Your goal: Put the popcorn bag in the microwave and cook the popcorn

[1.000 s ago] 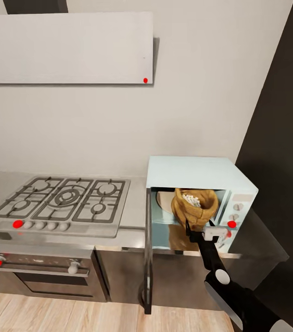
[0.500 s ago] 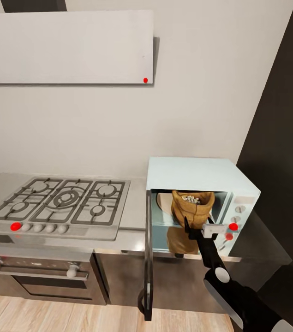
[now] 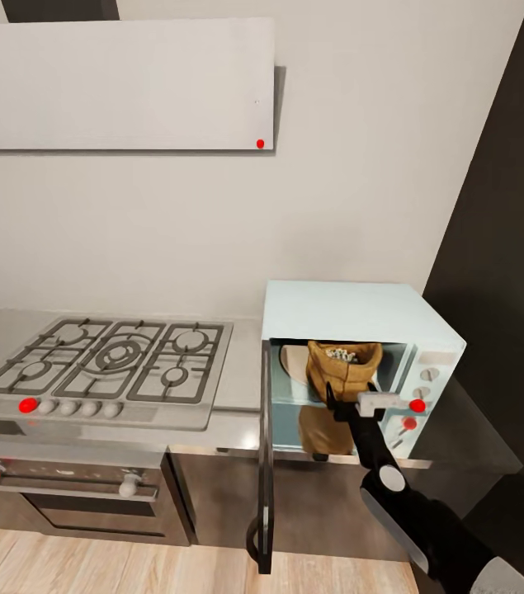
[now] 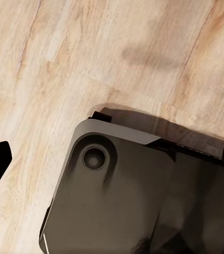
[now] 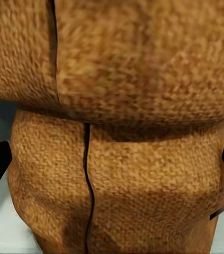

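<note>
Right gripper (image 3: 346, 404) is open at the popcorn bag's side, bag upright in the microwave (image 3: 361, 309) cavity mouth, door (image 3: 264, 462) swung open. Left gripper's state: empty. Bag delivered; judged left: withdraw, shut door, start heating. Popcorn (image 3: 342, 355) visible at bag's mouth.

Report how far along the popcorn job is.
Done: the popcorn bag is off the countertop, and the microwave door is open. In hand: nothing; the right gripper is open at the bag in the opening. Left: withdraw, shut the door, start heating.
</note>
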You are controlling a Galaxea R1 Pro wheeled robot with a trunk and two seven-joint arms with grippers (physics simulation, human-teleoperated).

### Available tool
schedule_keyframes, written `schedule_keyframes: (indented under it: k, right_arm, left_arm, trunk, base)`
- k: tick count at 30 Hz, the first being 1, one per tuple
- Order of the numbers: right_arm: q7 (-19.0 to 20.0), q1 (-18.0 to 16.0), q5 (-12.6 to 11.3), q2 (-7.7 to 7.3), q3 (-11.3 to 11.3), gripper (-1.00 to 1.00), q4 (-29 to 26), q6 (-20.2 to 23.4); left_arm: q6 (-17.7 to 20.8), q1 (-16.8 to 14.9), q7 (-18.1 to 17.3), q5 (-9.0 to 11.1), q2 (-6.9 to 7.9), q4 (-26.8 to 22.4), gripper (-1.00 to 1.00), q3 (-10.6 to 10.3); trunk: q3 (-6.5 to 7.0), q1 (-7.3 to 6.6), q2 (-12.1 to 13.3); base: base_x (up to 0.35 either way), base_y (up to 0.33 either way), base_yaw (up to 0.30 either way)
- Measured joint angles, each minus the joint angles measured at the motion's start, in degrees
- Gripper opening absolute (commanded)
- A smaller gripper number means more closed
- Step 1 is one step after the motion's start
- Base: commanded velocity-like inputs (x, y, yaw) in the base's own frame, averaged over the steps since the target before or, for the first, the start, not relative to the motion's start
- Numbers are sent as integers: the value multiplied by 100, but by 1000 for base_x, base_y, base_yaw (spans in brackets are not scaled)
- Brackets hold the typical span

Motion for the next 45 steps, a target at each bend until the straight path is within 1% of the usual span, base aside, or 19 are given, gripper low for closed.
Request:
schedule_keyframes:
  k: [2, 7, 11, 15, 17, 22, 27, 30, 33, 40, 45]
  right_arm:
    - [4, -48, 1, 7, 0, 100, 26, 55]
    - [15, -321, -6, 46, 10, 100, 136, 299]
    - [26, -463, 0, 191, 10, 100, 288, 402]
    - [65, -706, 0, 397, 11, 100, 716, 429]
    - [153, -809, -2, 495, 9, 100, 926, 431]
    - [389, -910, -7, 653, 5, 100, 1112, 432]
    - [438, -1092, -8, 743, 2, 100, 1361, 438]
    - [446, -1192, -8, 834, 1, 100, 1540, 432]
    - [490, -1298, -9, 867, 0, 100, 1621, 436]
    - [570, -1410, -18, 874, -5, 100, 1685, 435]
    - [606, -1569, -17, 882, -18, 100, 2136, 395]
  left_arm:
    - [0, 0, 1, 0, 0, 0, 100, -4]
    - [0, 0, 2, 0, 0, 0, 100, -4]
    - [0, 0, 2, -2, 0, 0, 100, -5]
    - [0, 0, 2, 0, 0, 0, 100, -7]
    - [0, 0, 2, 0, 0, 0, 100, -7]
    - [0, 0, 2, -1, 0, 0, 100, -7]
    - [0, 0, -1, -1, 0, 0, 100, -7]
    - [0, 0, 0, 0, 0, 0, 100, -7]
    - [0, 0, -1, 0, 0, 0, 100, -7]
    - [0, 0, 0, 0, 0, 0, 100, -7]
    - [0, 0, -1, 0, 0, -2, 100, -7]
  trunk:
    - [0, 0, 0]
    - [0, 0, 0]
    - [0, 0, 0]
    - [0, 0, 0]
    - [0, 0, 0]
    - [0, 0, 0]
    - [0, 0, 0]
    - [0, 0, 0]
    - [0, 0, 0]
    - [0, 0, 0]
    - [0, 0, 0]
  base:
    - [0, 0, 0]
    - [0, 0, 0]
    - [0, 0, 0]
    - [0, 0, 0]
    - [0, 0, 0]
    - [0, 0, 0]
    - [0, 0, 0]
    - [0, 0, 0]
    - [0, 0, 0]
    - [0, 0, 0]
    - [0, 0, 0]
